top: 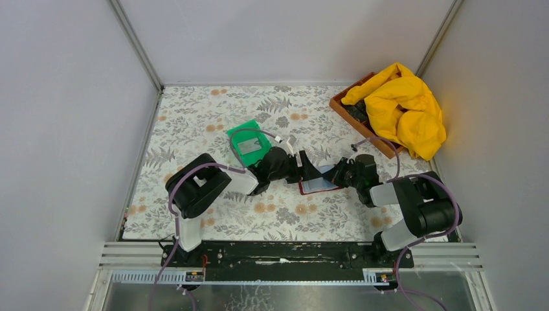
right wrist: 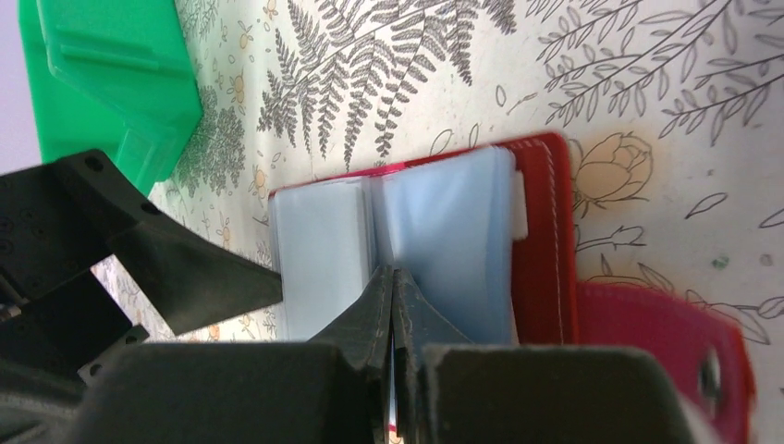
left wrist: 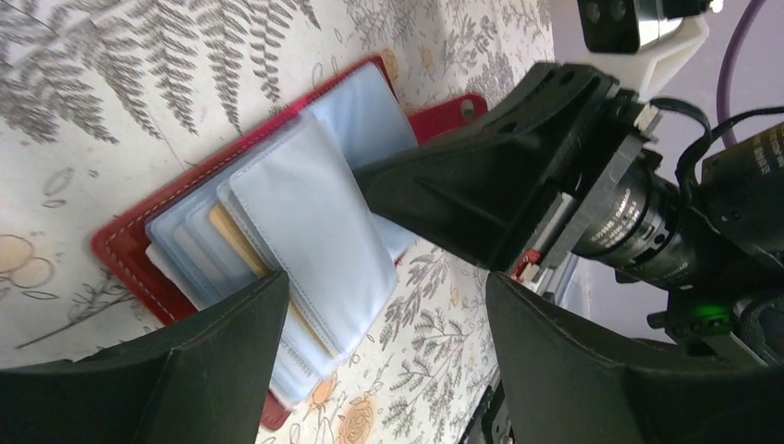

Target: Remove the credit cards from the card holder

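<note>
The dark red card holder (top: 311, 190) lies open on the floral table between both grippers, its pale blue-grey sleeves (left wrist: 314, 222) fanned out. A gold-tan credit card (left wrist: 242, 245) shows its edge between the sleeves. My left gripper (left wrist: 386, 277) is open, one finger over the sleeves' edge and the other over bare table. My right gripper (right wrist: 390, 273) is shut, its tips resting at the fold between two sleeves (right wrist: 444, 231). In the left wrist view the right gripper (left wrist: 444, 190) shows as a black wedge lying on the sleeves. The snap tab (right wrist: 684, 342) sticks out to one side.
A green plastic bin (top: 251, 144) stands just behind the left gripper, with a grey flat rectangle in it. A brown box (top: 341, 103) with a yellow cloth (top: 404, 103) sits at the back right. White walls close in the table on three sides.
</note>
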Action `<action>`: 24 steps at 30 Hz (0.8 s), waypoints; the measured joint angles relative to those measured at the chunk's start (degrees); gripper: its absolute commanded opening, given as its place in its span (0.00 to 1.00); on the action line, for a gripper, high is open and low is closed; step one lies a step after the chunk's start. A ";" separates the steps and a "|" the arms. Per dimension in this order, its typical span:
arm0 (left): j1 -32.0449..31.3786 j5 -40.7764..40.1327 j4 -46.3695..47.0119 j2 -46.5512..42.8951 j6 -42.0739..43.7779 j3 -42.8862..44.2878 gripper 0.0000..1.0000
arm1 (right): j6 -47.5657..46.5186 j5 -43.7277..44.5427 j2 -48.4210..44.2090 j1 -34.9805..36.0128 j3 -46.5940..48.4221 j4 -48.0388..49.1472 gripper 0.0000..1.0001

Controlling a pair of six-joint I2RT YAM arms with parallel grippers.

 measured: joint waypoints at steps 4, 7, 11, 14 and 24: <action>-1.07 1.84 -0.22 0.00 -0.79 0.00 0.84 | -0.22 1.55 0.17 -0.26 0.35 0.22 0.00; -2.84 3.76 1.88 -0.07 -1.70 0.52 0.84 | -0.11 0.57 0.76 0.28 0.63 0.37 0.00; -4.35 5.03 3.72 -0.11 -1.95 2.10 0.84 | -0.13 -0.39 0.92 0.50 0.66 0.35 0.00; -4.28 5.01 4.20 -0.11 -1.97 2.45 0.84 | -0.09 -0.55 1.03 0.50 0.66 0.44 0.00; -3.98 4.85 4.07 0.46 -1.77 4.26 0.85 | 0.37 -0.48 0.22 0.50 0.17 0.22 0.00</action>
